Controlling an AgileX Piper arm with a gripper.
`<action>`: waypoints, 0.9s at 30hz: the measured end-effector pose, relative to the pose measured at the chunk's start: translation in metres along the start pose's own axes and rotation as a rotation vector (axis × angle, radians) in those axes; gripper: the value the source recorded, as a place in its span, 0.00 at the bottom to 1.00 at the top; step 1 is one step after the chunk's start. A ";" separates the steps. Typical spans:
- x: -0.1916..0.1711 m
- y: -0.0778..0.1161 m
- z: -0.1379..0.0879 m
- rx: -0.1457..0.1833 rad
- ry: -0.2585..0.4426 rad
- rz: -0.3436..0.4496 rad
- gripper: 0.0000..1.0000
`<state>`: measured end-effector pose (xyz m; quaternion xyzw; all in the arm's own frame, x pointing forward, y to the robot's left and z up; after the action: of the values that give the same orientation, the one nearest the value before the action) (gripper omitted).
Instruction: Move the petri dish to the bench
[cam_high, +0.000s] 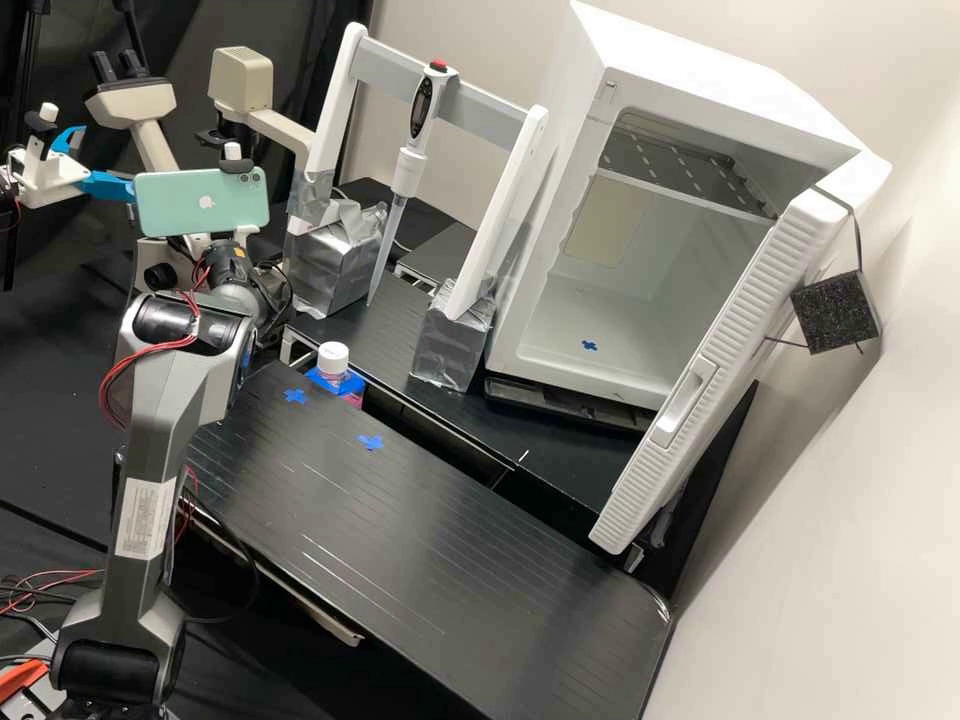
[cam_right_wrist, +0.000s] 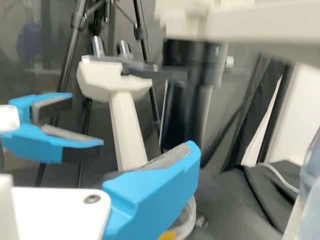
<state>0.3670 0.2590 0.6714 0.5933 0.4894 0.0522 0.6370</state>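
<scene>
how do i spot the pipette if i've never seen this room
Find the big white cabinet with its door open. Beside it stands a white frame; on the frame's grey crossbar, the pipette hangs tip down, set apart by its red button.

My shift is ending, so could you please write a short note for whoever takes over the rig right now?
Gripper: by the microscope; it's open and holds nothing.
Dish: a clear curved rim, probably the petri dish's, is partly hidden behind the gripper in the wrist view; what supports it is unclear.
Bench: in front of the arm, with two blue crosses on top.
Done: the move can't be confirmed as finished.
Left: most likely grip the dish, then set it down on the bench.
</scene>
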 end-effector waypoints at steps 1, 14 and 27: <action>0.001 -0.001 0.003 0.002 -0.004 -0.001 1.00; 0.023 -0.003 0.024 -0.007 -0.003 0.011 1.00; 0.029 -0.003 0.043 0.002 -0.098 0.004 1.00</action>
<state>0.4091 0.2466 0.6448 0.5969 0.4564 0.0237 0.6595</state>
